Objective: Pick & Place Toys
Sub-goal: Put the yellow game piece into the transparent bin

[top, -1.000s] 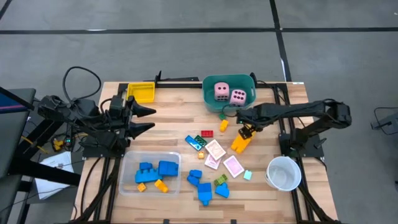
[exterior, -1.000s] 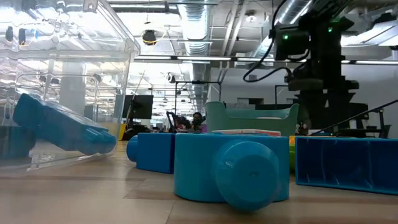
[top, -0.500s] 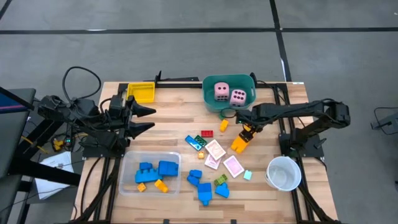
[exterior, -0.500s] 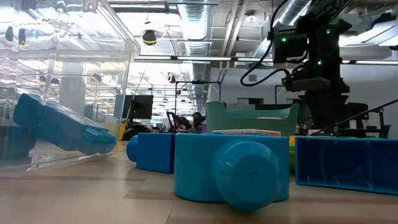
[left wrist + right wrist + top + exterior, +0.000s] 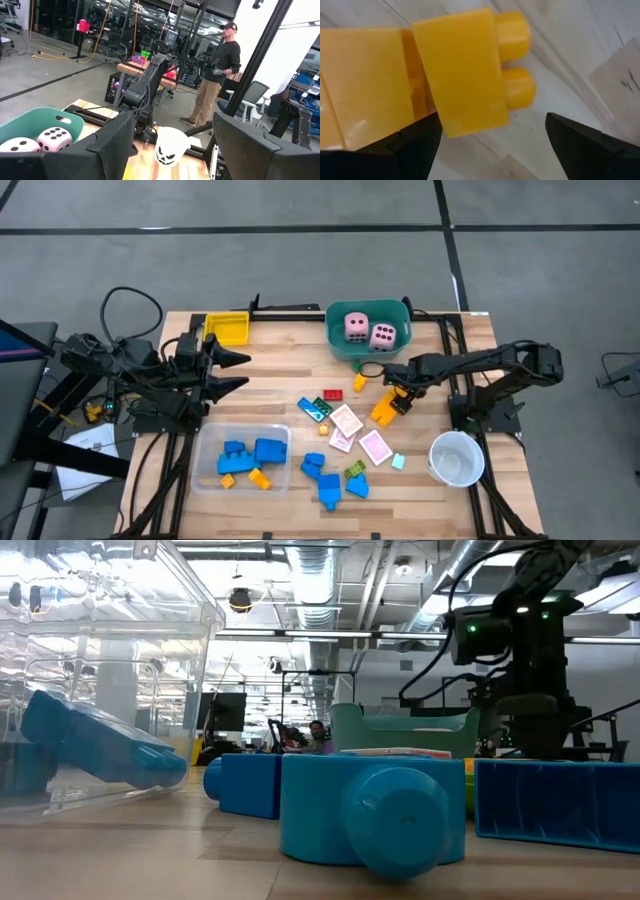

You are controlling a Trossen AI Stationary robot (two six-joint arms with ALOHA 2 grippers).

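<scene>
we see the long yellow-orange plastic block [image 5: 384,412] just below the teal plastic tub [image 5: 366,352], its length running diagonally, directly under our right gripper [image 5: 398,396], jaws released astride it; left gripper [image 5: 240,370] waits released, far left of the tub

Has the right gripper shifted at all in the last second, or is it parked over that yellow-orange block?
Yes. In the high view the right gripper has edged toward the white cup side, away from the teal tub, jaws open over the yellow-orange block.
</scene>
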